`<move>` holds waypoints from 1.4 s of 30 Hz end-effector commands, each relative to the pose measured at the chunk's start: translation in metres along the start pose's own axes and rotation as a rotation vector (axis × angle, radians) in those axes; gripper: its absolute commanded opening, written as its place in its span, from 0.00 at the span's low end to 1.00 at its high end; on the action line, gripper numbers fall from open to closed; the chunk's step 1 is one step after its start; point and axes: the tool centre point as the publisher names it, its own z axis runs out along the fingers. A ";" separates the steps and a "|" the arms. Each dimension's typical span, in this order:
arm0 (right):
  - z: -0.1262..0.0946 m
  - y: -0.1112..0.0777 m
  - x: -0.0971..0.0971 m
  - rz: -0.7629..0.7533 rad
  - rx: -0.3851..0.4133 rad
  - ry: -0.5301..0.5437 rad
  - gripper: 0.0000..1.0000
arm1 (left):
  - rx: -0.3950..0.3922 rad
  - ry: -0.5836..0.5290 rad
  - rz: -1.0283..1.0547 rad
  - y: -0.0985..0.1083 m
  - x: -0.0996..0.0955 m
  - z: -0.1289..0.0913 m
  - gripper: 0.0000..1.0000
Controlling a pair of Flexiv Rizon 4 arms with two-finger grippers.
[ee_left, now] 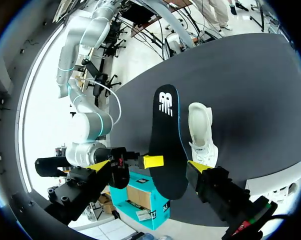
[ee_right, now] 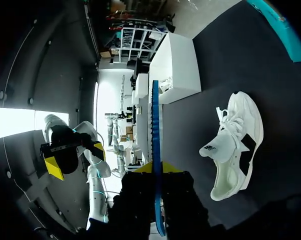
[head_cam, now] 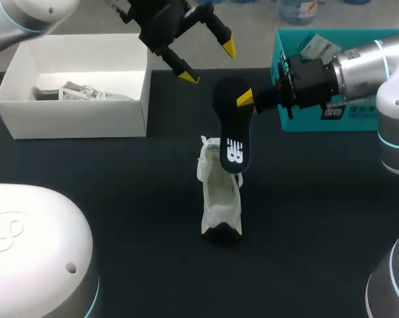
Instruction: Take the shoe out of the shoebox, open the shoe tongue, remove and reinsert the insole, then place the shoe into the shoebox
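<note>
A white shoe (head_cam: 220,193) lies on the black table, its tongue pulled up. Above its toe end hangs a black insole (head_cam: 232,126) with a white logo, and my right gripper (head_cam: 244,101) is shut on the insole's far end. From the right wrist, the insole (ee_right: 155,140) is edge-on between the fingers of the right gripper (ee_right: 158,170), with the shoe (ee_right: 236,145) lying beside it. My left gripper (head_cam: 209,61) is open in the air behind the insole, holding nothing. In the left wrist view the left gripper (ee_left: 149,166) faces the insole (ee_left: 166,145) and the shoe (ee_left: 200,131).
An open white shoebox (head_cam: 73,116) stands at the back left with a second shoe and paper inside. A teal box (head_cam: 348,116) sits at the back right, under my right arm. The dark tabletop (head_cam: 120,199) spreads around the shoe.
</note>
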 end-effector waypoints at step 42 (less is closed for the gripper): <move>0.003 0.020 0.015 -0.043 -0.059 0.117 0.00 | -0.089 0.558 -0.057 0.015 -0.023 -0.011 1.00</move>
